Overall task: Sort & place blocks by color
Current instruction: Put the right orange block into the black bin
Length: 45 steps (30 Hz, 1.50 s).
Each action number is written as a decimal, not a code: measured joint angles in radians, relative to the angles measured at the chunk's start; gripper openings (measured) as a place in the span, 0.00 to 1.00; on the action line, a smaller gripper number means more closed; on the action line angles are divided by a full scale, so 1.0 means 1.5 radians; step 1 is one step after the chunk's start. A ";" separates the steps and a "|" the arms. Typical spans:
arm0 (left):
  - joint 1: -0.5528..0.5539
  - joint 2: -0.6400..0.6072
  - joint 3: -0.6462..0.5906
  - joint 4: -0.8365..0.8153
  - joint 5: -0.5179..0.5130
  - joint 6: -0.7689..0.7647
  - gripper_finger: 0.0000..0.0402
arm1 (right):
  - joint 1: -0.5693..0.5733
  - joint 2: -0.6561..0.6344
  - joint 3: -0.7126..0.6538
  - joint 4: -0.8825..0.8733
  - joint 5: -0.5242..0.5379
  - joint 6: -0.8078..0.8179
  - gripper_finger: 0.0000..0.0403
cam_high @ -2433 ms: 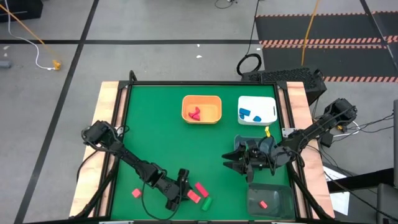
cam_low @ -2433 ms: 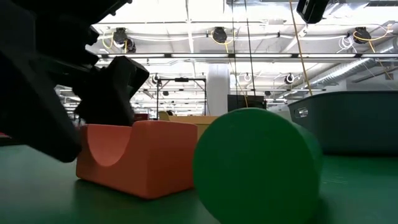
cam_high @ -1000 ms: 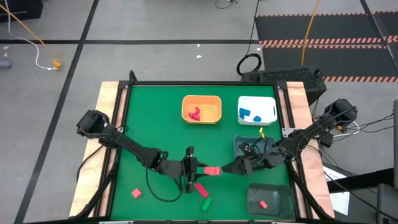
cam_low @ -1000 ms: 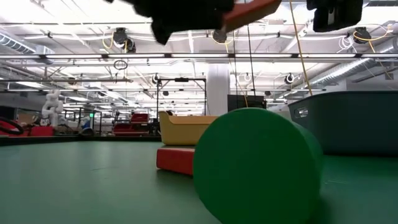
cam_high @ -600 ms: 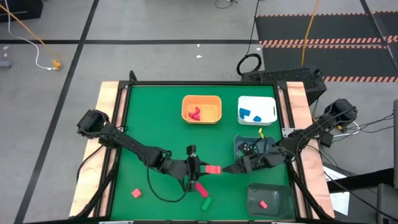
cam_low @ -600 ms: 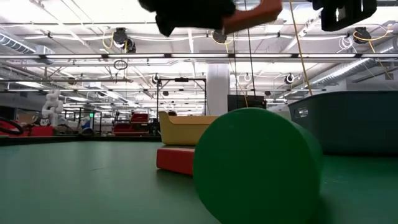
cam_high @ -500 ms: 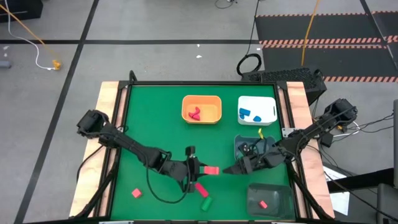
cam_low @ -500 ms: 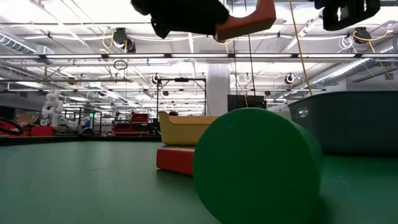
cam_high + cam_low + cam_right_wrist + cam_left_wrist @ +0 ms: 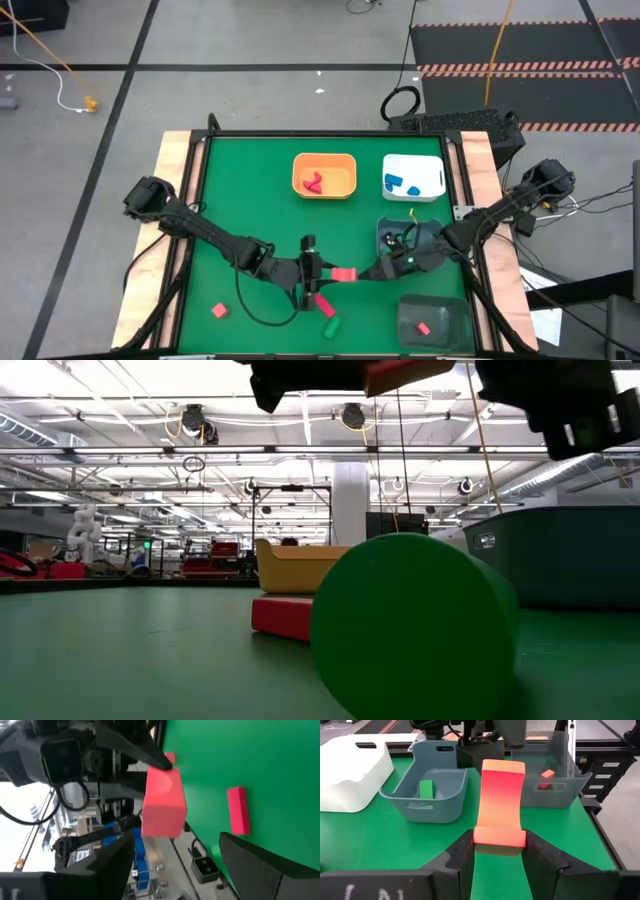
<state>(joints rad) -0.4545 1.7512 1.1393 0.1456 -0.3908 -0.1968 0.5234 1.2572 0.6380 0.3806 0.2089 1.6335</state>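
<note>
Above the table's middle, near its front edge, my left gripper was clamped on a red block, which it held clear of the surface. My right gripper faced the block's far end with its jaws spread wide and gripped nothing. Below lay another red block and a green cylinder.

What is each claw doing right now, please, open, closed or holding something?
Left claw: closed on the red arch block, held above the table.
Right claw: open, empty, reaching toward that same block.
</note>
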 joint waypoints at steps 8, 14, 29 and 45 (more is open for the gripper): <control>0.019 0.000 0.000 0.021 0.000 0.005 0.33 | -0.043 0.000 0.000 0.027 0.020 -0.034 0.70; 0.043 0.000 0.000 0.038 0.000 0.013 0.33 | -0.069 0.004 0.000 0.041 0.022 -0.058 0.70; 0.059 0.000 0.000 0.039 -0.002 0.063 0.33 | -0.109 0.023 0.000 0.054 0.034 -0.050 0.37; 0.073 0.001 0.000 0.043 -0.004 0.075 0.33 | -0.113 0.022 0.000 0.047 0.019 -0.063 0.25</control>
<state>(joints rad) -0.3450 1.7519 1.1389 0.2101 -0.3974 -0.0839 0.3542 1.2900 0.6376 0.4511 0.2378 1.5387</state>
